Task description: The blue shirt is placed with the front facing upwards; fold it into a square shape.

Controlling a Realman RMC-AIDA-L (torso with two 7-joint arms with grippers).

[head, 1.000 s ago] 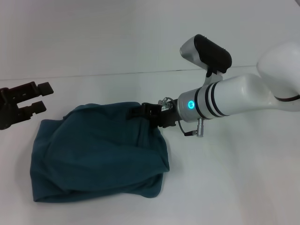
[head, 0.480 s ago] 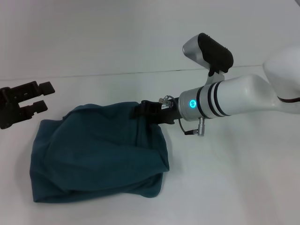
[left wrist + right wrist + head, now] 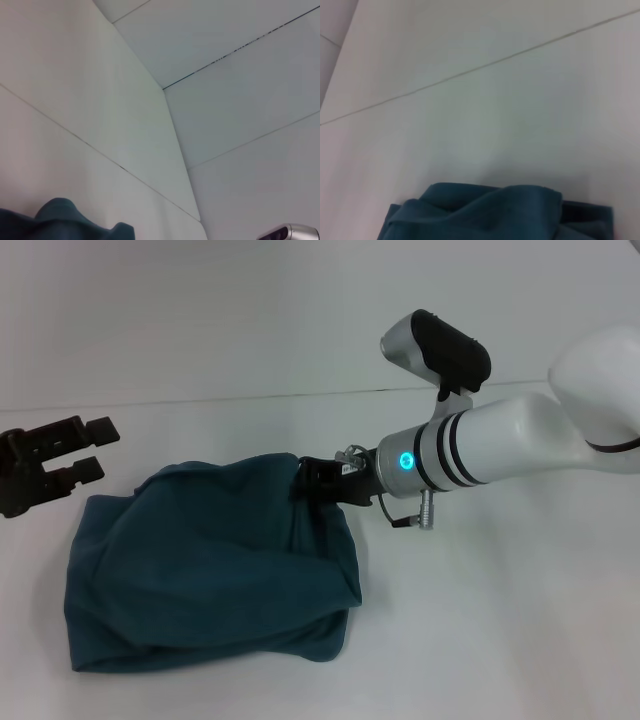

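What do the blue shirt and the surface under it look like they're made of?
The blue shirt looks like soft matte knit fabric, probably cotton: it slumps in rounded folds with no sheen. The table seems a smooth, hard white surface with a faint seam line; whether it is laminate or painted board cannot be told.

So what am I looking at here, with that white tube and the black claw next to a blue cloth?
It is a two-armed robot folding a blue shirt on a white table. The wide picture comes from a camera on its head. The white tube is its right arm; the right gripper is at the shirt's far right corner, closing on the cloth. The black claw is the left gripper, open and off the shirt, holding nothing. The other two pictures come from wrist cameras, showing mostly table and a bit of shirt.
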